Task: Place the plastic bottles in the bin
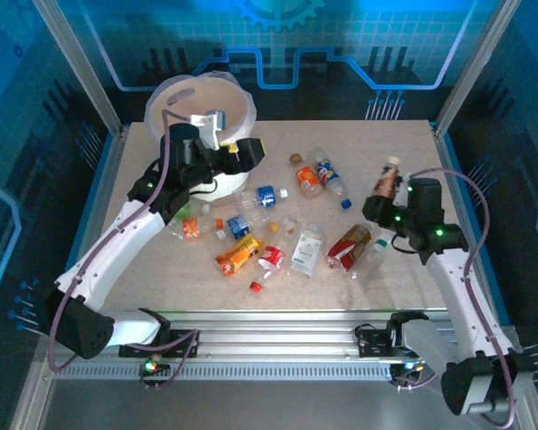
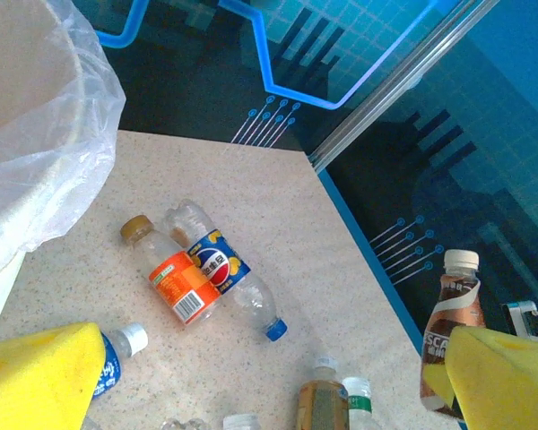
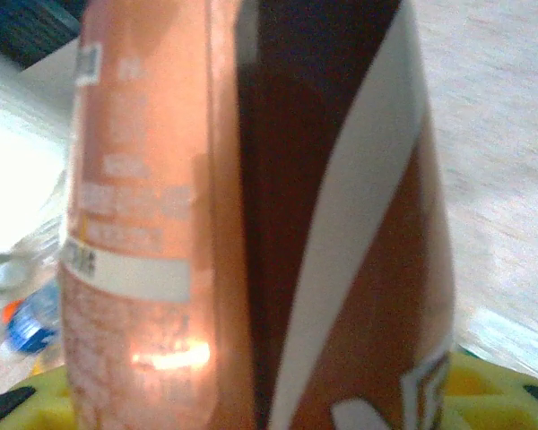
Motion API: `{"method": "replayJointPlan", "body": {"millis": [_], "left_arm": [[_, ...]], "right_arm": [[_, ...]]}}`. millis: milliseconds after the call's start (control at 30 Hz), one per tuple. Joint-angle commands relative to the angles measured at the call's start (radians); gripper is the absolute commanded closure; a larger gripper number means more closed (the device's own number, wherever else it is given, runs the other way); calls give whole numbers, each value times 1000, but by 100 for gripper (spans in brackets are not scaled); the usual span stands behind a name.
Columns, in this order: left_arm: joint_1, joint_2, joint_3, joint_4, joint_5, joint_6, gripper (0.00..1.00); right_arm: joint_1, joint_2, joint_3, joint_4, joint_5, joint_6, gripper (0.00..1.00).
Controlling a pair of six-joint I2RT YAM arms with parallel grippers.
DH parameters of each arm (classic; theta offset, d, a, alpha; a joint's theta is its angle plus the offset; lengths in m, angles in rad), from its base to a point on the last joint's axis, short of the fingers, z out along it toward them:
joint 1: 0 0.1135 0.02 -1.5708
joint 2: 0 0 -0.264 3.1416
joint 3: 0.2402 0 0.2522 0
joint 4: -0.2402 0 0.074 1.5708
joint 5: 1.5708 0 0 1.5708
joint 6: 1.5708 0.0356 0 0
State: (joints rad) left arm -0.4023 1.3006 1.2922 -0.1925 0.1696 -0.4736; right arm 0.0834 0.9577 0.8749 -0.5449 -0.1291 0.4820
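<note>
Brown bottle [image 3: 251, 215] upright, pinched by right pincer [image 1: 383, 201], elbow bent; left pincer [image 1: 250, 151] spread by bin [image 1: 188, 82].

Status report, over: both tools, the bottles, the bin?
Left tool open, beside the bin. Right tool shut on brown bottle, upright. Other bottles lie scattered on table between.

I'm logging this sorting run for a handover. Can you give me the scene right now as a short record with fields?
right tool: shut on upright brown plastic bottle with white cap
left tool: open, empty, by large round white bag-lined bin
speckled beige table: many small clear plastic bottles lying loose
</note>
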Motion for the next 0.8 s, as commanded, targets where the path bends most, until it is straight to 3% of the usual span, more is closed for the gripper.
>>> {"method": "replayJointPlan", "body": {"millis": [0,133,367,600,767], "left_arm": [[-6,-55,-23,71,1,-22,1],[-7,-58,-30,112,78,-33,1],[-9,-33,-23,240,349,-34,1],[-12,-13,-31,239,363,4,1],[-18,45,-5,244,402,-4,8]], "right_arm": [[114,26,59,160,-45,-81,77],[263,87,110,238,-53,-166,77],[433,211,190,331,-87,-241,79],[520,283,253,368,-113,-254,79],[554,301,282,379,-125,-259,79]]}}
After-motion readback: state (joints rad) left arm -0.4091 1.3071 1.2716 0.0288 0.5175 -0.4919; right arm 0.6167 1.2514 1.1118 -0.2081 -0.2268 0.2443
